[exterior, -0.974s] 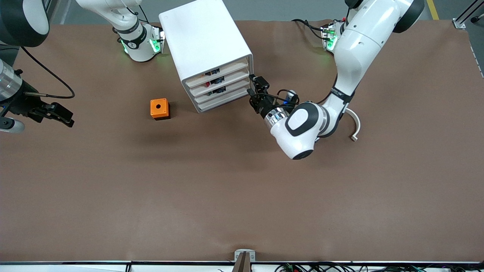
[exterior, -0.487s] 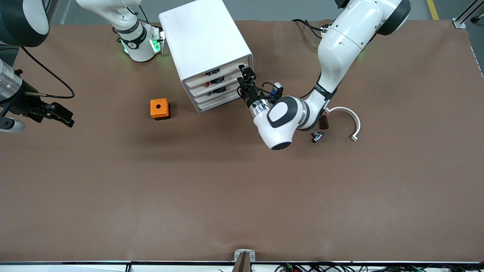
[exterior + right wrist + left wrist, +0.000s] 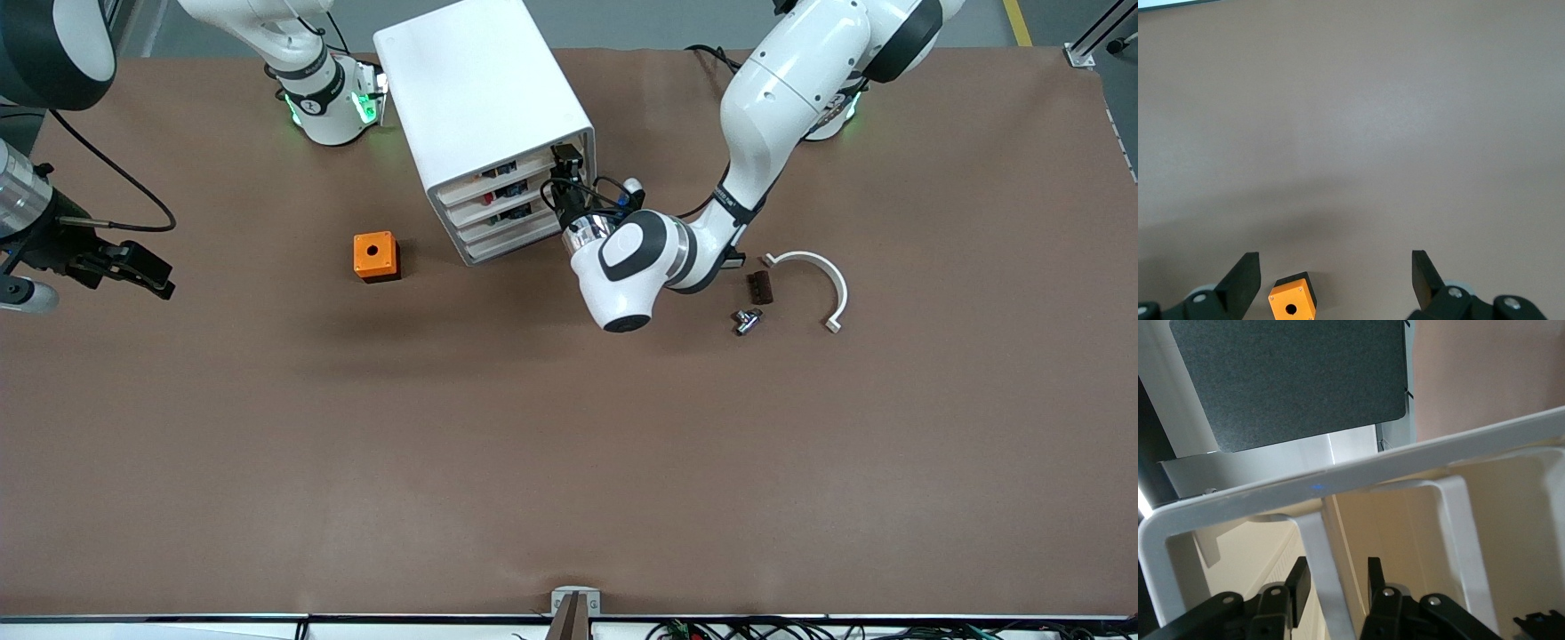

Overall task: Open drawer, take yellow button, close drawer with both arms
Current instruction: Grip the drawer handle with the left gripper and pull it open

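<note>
The white cabinet (image 3: 480, 98) stands near the robots' bases, and its uppermost drawer (image 3: 524, 166) looks shut. My left gripper (image 3: 566, 169) is at that drawer's front, at the end toward the left arm. In the left wrist view the gripper (image 3: 1336, 570) is open, with one finger on each side of a white bar of the drawer's front (image 3: 1317, 540) and a gap on both sides. My right gripper (image 3: 133, 267) waits open over the table at the right arm's end, and it is also open in its wrist view (image 3: 1335, 267). The button is hidden.
An orange cube with a hole (image 3: 375, 256) lies beside the cabinet toward the right arm's end and also shows in the right wrist view (image 3: 1293, 300). A white curved piece (image 3: 822, 276), a small brown part (image 3: 759, 287) and a small metal part (image 3: 745, 320) lie toward the left arm's end.
My left arm has swung toward the cabinet. Its gripper went from beside the lower drawers across to the top drawer's front. The small parts under it have come into view. The right arm has not moved.
</note>
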Motion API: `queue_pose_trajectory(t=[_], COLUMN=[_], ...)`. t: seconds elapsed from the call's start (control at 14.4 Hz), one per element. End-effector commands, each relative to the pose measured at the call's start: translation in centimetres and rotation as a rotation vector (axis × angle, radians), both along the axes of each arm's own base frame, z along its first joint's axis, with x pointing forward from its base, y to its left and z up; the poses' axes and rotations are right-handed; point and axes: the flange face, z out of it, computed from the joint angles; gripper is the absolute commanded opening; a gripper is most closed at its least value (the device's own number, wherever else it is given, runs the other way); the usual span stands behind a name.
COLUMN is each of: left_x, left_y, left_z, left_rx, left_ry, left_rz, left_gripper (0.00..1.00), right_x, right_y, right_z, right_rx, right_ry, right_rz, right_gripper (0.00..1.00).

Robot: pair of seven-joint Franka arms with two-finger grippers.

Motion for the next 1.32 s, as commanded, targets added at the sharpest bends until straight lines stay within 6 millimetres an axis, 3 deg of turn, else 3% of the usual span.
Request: queue_pose_trajectory(t=[0.0, 0.21, 0.56, 0.9, 1.04, 1.25], left_x=[-0.6, -0.7, 0.1, 3.9, 5.6, 8.1], left_y=[-0.4, -0.5, 0.1, 3.2, 4.8, 7.5], left_z=[0.1, 0.1, 0.3, -0.3, -0.7, -0.9], left_rx=[0.009, 0.008, 0.004, 0.009, 0.011, 0.009], left_ry=[0.036, 0.038, 0.037, 0.033, 0.033, 0.025], left_rz=[0.002, -0.002, 0.012, 0.089, 0.129, 0.180], left_gripper=[0.25, 0.11, 0.10, 0.10, 0.10, 0.11], right_x=[-0.5, -0.5, -0.4, -0.5, -0.7, -1.1], right_y=[-0.7, -1.2, -1.3, -1.2, 0.0, 3.3], right_z=[0.3, 0.2, 0.2, 0.2, 0.1, 0.1], right_rx=[0.016, 0.016, 0.015, 0.018, 0.024, 0.031], right_ry=[0.001, 0.004, 0.001, 0.004, 0.017, 0.033], right_rz=[-0.016, -0.024, -0.026, -0.062, -0.147, -0.268], right_gripper=[1.00, 1.00, 1.00, 1.00, 1.00, 1.00])
